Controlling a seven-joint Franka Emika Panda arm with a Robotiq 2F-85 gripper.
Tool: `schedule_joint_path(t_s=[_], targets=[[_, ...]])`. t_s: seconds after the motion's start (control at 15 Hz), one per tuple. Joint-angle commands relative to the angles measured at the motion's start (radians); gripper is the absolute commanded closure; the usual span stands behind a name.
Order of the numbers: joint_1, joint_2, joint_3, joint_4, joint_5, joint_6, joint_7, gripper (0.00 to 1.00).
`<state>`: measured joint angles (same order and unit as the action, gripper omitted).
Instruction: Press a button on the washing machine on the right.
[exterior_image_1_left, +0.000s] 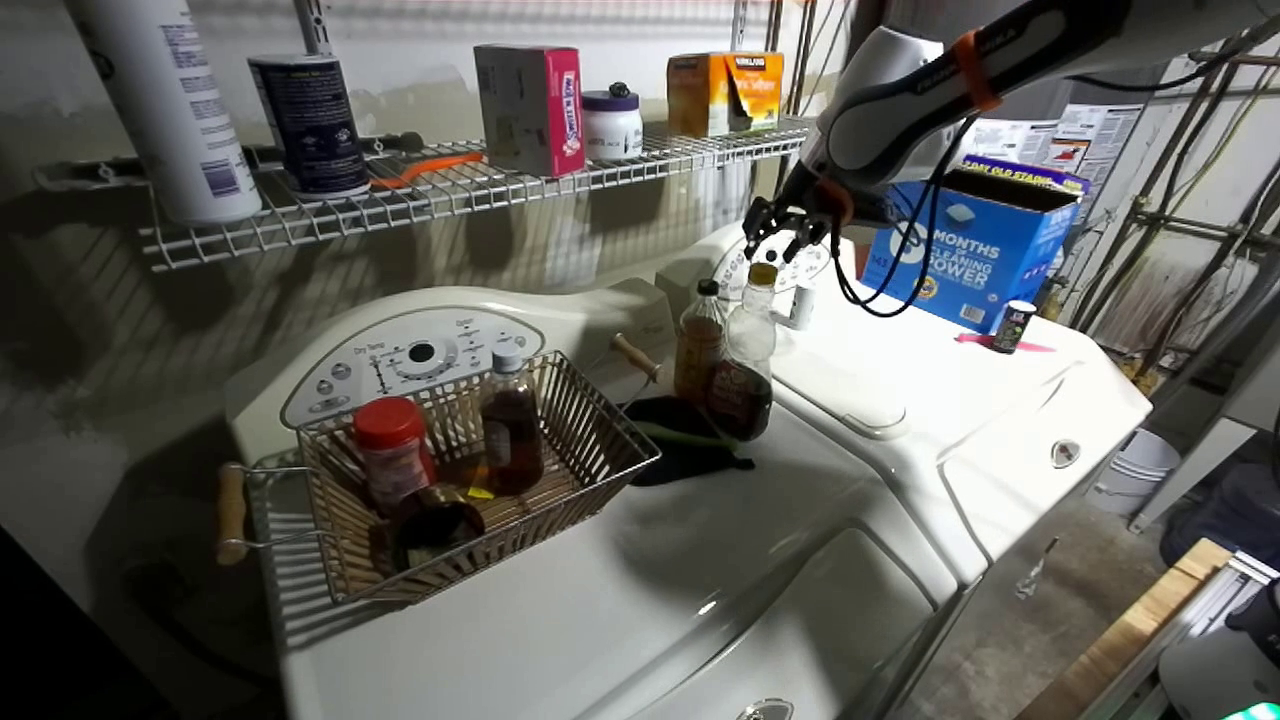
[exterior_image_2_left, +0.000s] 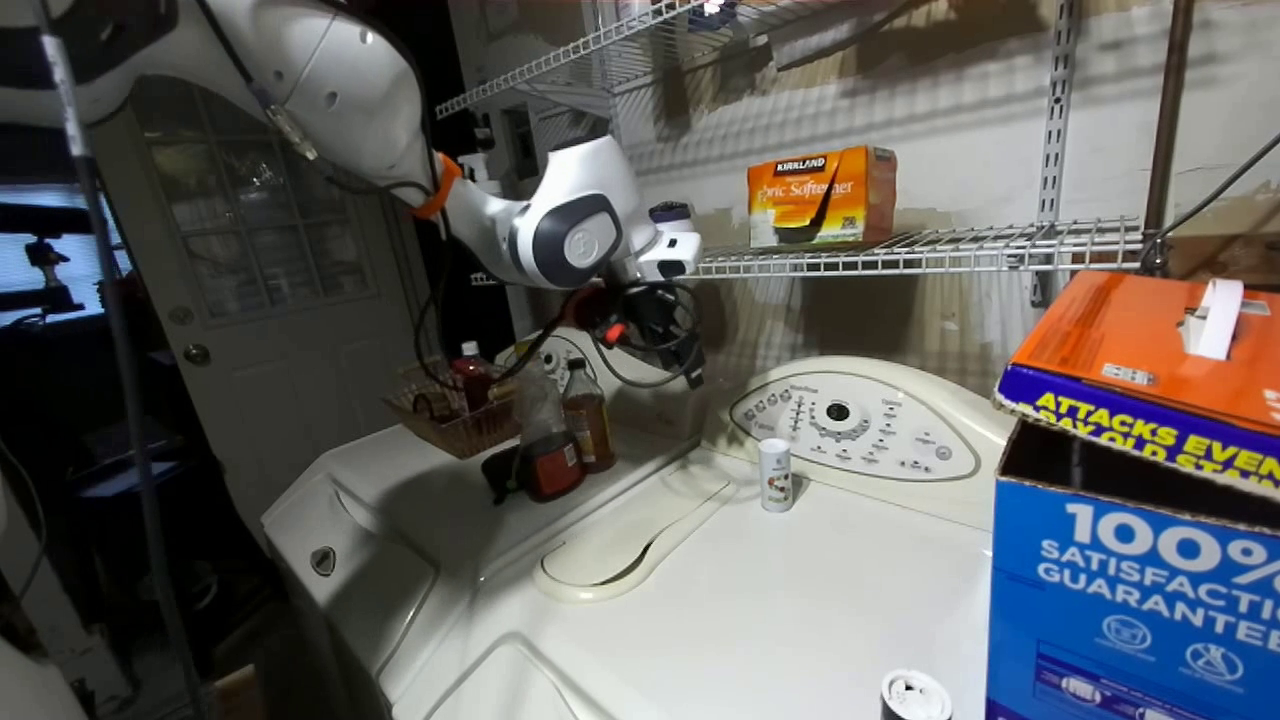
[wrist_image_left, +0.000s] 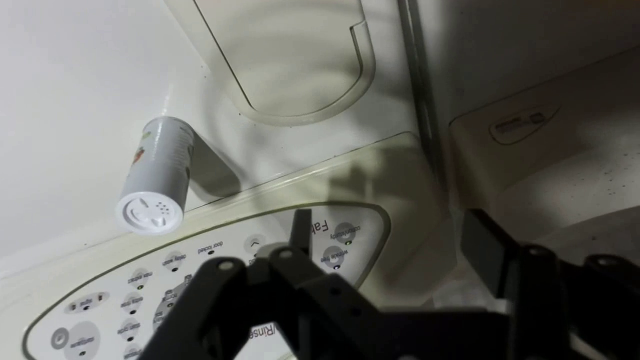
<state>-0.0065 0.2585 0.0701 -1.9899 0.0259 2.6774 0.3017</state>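
Observation:
The washing machine (exterior_image_2_left: 850, 580) is the white machine on the right, also in an exterior view (exterior_image_1_left: 890, 345) and the wrist view (wrist_image_left: 65, 120). Its oval control panel (exterior_image_2_left: 870, 425) has a central dial and several round buttons. My gripper (exterior_image_2_left: 692, 378) is open and empty, above the panel's end beside the dryer; it also shows in an exterior view (exterior_image_1_left: 768, 248). In the wrist view the gripper (wrist_image_left: 390, 230) has one finger over the panel (wrist_image_left: 107, 280), beside the "cotton/sturdy" button (wrist_image_left: 345, 232) and "wrinkle free" button (wrist_image_left: 333, 256). The other finger is over the gap side. No contact shows.
A white shaker (exterior_image_2_left: 775, 475) stands before the panel. The dryer (exterior_image_1_left: 720, 580) bears a wire basket (exterior_image_1_left: 560, 510) and bottles (exterior_image_1_left: 740, 370). A blue detergent box (exterior_image_1_left: 965, 250) stands on the washer. A wire shelf (exterior_image_1_left: 440, 200) runs behind.

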Motion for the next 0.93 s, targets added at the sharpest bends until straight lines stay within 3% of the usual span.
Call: schedule_joint_path(t_s=[0.0, 0.47, 0.87], targets=[[-0.003, 0.115, 0.002, 0.054, 0.07, 0.1, -0.124, 0.53], [-0.025, 0.25, 0.017, 0.174, 0.123, 0.152, -0.204, 0.99], [-0.016, 0.31, -0.025, 0.268, 0.097, 0.126, -0.178, 1.0]])
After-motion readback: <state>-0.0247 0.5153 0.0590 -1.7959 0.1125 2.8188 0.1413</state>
